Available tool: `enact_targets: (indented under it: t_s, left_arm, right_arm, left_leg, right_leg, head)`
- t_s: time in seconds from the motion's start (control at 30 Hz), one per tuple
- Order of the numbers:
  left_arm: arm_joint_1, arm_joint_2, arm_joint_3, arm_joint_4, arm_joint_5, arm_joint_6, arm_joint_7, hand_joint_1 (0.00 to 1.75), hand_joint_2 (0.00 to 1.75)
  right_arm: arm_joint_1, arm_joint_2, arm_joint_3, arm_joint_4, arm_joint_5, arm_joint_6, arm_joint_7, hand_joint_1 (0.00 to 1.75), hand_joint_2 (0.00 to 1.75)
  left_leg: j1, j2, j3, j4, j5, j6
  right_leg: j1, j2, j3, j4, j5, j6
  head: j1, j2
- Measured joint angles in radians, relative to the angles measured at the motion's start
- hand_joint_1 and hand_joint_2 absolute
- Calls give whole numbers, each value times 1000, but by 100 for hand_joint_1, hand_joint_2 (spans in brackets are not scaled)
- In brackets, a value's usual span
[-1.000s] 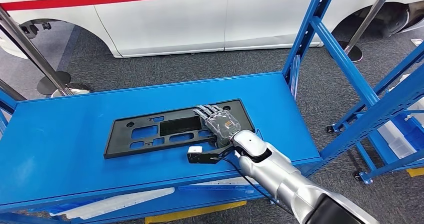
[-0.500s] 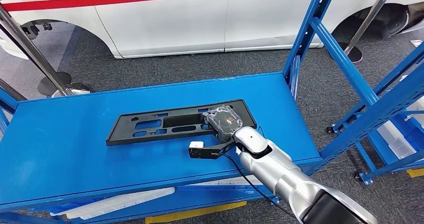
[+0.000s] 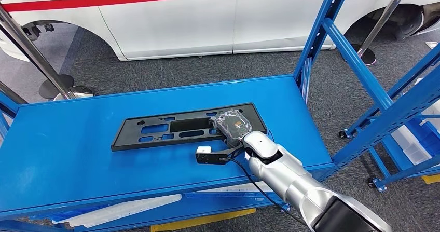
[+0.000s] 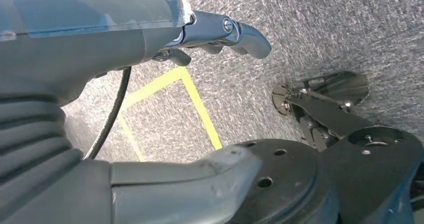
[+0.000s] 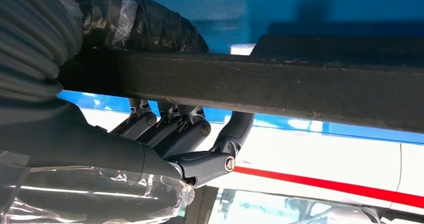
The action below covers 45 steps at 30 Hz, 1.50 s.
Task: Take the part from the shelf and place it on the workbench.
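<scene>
On the blue shelf (image 3: 62,138), my right hand (image 3: 232,125) is now curling its fingers around the black part (image 3: 171,128), tilting its near edge up; the lift is beginning.

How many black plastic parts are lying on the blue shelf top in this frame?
1. A flat black plastic panel with cut-outs lies across the middle of the blue metal shelf top; the right hand grips its right end. None appears hidden.
</scene>
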Motion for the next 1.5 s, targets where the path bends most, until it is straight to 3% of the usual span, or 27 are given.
enact_targets:
  t_s: [0.2, 0.4, 0.67, 0.8, 0.97, 1.07, 1.13, 1.2, 1.23, 1.27, 1.3, 1.4, 1.43, 1.5]
  left_arm:
    - [0, 0, 10, 0, 0, -4, 14, 0, 175]
    - [0, 0, 12, 0, -5, 22, 25, 0, 175]
    - [0, 0, 12, 0, -13, 30, 21, 0, 175]
    - [0, 0, 12, 0, -21, 31, 15, 0, 175]
    - [-1, 0, 12, 0, -27, 33, 6, 0, 175]
    - [-1, 0, 12, 0, -31, 33, 6, 0, 175]
    - [-3, 0, 12, 0, -32, 33, 6, 0, 175]
    - [-4, 0, 12, 0, -32, 33, 6, 0, 175]
    - [-3, 0, 12, 0, -32, 33, 6, 0, 175]
    - [-3, 0, 12, 0, -32, 33, 6, 0, 175]
    - [-4, 0, 12, 0, -32, 33, 6, 0, 175]
    - [-5, 0, 12, 0, -32, 32, 6, 0, 175]
    - [-5, 0, 12, 0, -32, 32, 6, 0, 175]
    - [-6, 0, 12, 0, -32, 32, 6, 0, 175]
  right_arm:
    - [0, 1, -1, -2, -2, -8, 0, 175, 175]
    - [40, -6, -10, -34, 72, -173, 32, 175, 175]
    - [98, -33, -44, -128, 208, -296, 69, 175, 175]
    - [131, -51, -78, -213, 284, -311, 73, 175, 175]
    - [160, -66, -104, -283, 342, -319, 77, 175, 175]
    - [170, -75, -115, -315, 352, -319, 77, 175, 175]
    - [173, -82, -122, -333, 352, -317, 75, 175, 175]
    - [179, -88, -126, -344, 349, -315, 73, 175, 175]
    - [184, -92, -126, -347, 349, -315, 72, 175, 175]
    - [189, -95, -126, -350, 348, -315, 72, 175, 175]
    - [192, -98, -126, -352, 348, -314, 71, 175, 175]
    - [196, -102, -127, -363, 338, -310, 67, 175, 175]
    - [197, -103, -127, -369, 330, -308, 65, 175, 175]
    - [199, -106, -128, -381, 313, -303, 59, 175, 175]
  left_leg:
    - [0, 0, 0, 0, 0, 0]
    - [0, 0, -2, 0, 0, 0]
    - [0, 2, -5, 1, -1, 1]
    - [-2, 1, -6, 5, -2, 3]
    - [-3, 1, -10, 10, -2, 7]
    - [2, 4, -9, -4, 16, 21]
    - [8, 9, -10, -17, 29, 31]
    - [7, 11, -17, -15, 32, 34]
    - [6, 12, -20, -12, 32, 34]
    - [6, 12, -23, -7, 31, 34]
    - [6, 12, -26, -2, 30, 32]
    - [6, 12, -36, 18, 19, 21]
    - [5, 12, -41, 24, 17, 16]
    - [4, 12, -48, 30, 18, 6]
  right_leg:
    - [0, 0, 0, 0, 0, 0]
    - [0, 0, -2, 0, 0, 1]
    - [0, 1, -5, 0, 1, 1]
    - [-2, 1, -6, -2, 2, 3]
    - [-4, 2, -6, -3, 6, 11]
    - [-3, 2, -9, 0, 3, 25]
    - [-3, 2, -37, 62, -45, 31]
    - [-8, 1, -94, 194, -112, 35]
    - [-11, 1, -118, 250, -130, 38]
    - [-15, 0, -129, 277, -129, 41]
    - [-18, -1, -121, 263, -107, 43]
    - [-22, -7, -33, 86, -22, 41]
    - [-19, -8, -15, 47, -13, 38]
    - [-12, -7, -10, 28, -15, 29]
  head:
    - [0, 0]
    - [0, 0]
    - [0, 0]
    - [0, 0]
    - [0, 0]
    - [0, 0]
    - [0, 0]
    - [0, 0]
    - [0, 0]
    - [0, 0]
    - [0, 0]
    - [0, 0]
    - [0, 0]
    - [0, 0]
